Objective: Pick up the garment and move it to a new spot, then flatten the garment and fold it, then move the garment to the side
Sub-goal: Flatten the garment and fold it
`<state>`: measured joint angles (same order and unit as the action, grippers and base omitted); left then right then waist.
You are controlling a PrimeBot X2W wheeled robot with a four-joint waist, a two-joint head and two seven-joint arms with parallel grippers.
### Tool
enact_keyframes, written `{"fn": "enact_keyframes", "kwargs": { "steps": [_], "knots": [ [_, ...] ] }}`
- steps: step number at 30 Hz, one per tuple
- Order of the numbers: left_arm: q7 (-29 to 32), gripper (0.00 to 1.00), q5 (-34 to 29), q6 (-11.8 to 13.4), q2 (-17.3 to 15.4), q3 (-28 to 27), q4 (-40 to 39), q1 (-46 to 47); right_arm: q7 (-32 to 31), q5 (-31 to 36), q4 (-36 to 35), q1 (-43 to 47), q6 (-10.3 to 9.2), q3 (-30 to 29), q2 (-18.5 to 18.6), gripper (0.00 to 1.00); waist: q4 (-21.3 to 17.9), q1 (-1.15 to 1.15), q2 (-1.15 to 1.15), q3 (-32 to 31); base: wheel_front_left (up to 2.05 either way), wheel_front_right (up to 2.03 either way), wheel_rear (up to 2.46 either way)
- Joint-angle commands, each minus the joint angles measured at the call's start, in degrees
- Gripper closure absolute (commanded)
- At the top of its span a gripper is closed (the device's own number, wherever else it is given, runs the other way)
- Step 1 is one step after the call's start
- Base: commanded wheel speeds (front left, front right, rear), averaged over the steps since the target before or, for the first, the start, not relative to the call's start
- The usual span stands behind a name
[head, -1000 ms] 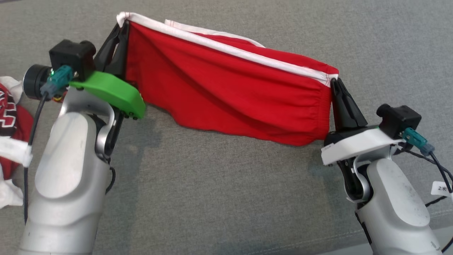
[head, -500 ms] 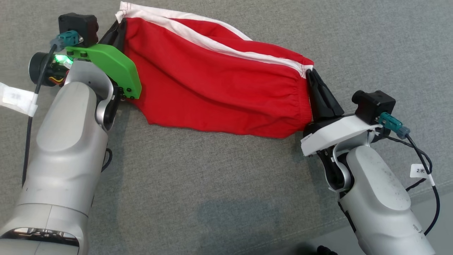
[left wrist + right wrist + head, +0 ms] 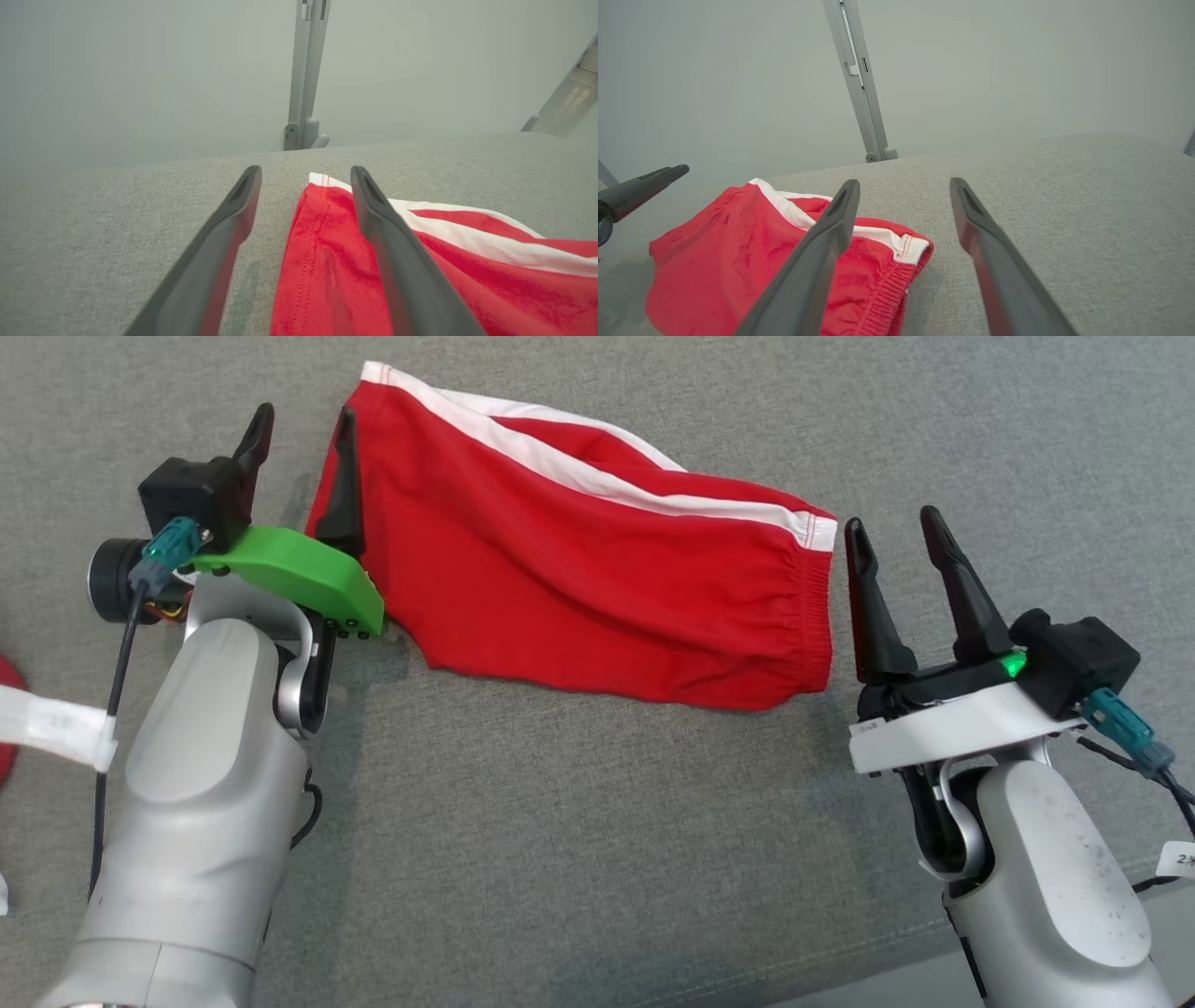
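Between my left claw (image 3: 305,425) and my right claw (image 3: 892,523), the garment (image 3: 579,588), red shorts with a white stripe, is lying spread on the grey fabric surface (image 3: 597,859). Both claws are standing wide apart, gripping nothing. My left claw is straddling the hem edge, its inner finger (image 3: 344,476) sitting over red cloth. My right claw is hovering just beside the gathered waistband, cloth off to its left. Beyond both claws, a grey metal post (image 3: 306,70) is rising behind the surface's far edge.
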<state>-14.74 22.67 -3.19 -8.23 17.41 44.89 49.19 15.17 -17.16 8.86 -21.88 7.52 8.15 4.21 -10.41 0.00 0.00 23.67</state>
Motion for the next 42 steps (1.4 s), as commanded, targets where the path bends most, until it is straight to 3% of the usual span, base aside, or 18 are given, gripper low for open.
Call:
{"fn": "enact_keyframes", "kwargs": {
  "steps": [1, 12, 18, 27, 34, 42],
  "knots": [
    [-0.3, 0.0, -1.2, 1.8, -0.5, -1.4, -5.7, -3.2, 0.1, 0.9, -1.8, 1.8, -0.07, -1.4, 0.4, 0.0, 1.6, 0.0, 0.0, -1.9, 0.0, 0.0, 0.0],
    [-0.4, 0.0, -5.6, 7.1, -1.4, -3.1, -25.9, -19.1, 0.1, 2.8, -3.5, 6.6, -0.06, -4.7, 1.2, 0.0, 3.2, 0.0, 0.0, -4.8, 0.0, 0.0, 0.0],
    [0.9, 0.0, -5.5, 8.4, -1.9, -2.3, -29.6, -24.4, 0.1, 2.8, -2.9, 7.8, -0.06, -5.2, 1.3, 0.0, 3.1, 0.0, 0.0, -5.7, 0.0, 0.0, 0.0],
    [3.1, 0.0, -5.2, 8.6, -2.5, -1.5, -30.3, -24.9, 0.1, 2.3, -2.4, 7.9, -0.06, -5.2, 1.5, 0.0, 3.3, 0.0, 0.0, -6.1, 0.0, 0.0, 0.0],
    [6.3, 0.0, -4.4, 6.0, -3.0, -0.3, -28.4, -18.9, 0.1, 2.4, -2.7, 7.2, -0.06, -4.9, 1.7, 0.0, 2.9, 0.0, 0.0, -5.1, 0.0, 0.0, 0.0],
    [14.2, 0.0, 1.5, -0.7, -2.4, -0.2, -16.2, -10.2, 0.1, 1.7, -2.6, 5.9, -0.06, -3.2, 1.4, 0.0, 0.0, 0.0, 0.0, -2.5, 0.0, 0.0, 0.0]
  ]
}}
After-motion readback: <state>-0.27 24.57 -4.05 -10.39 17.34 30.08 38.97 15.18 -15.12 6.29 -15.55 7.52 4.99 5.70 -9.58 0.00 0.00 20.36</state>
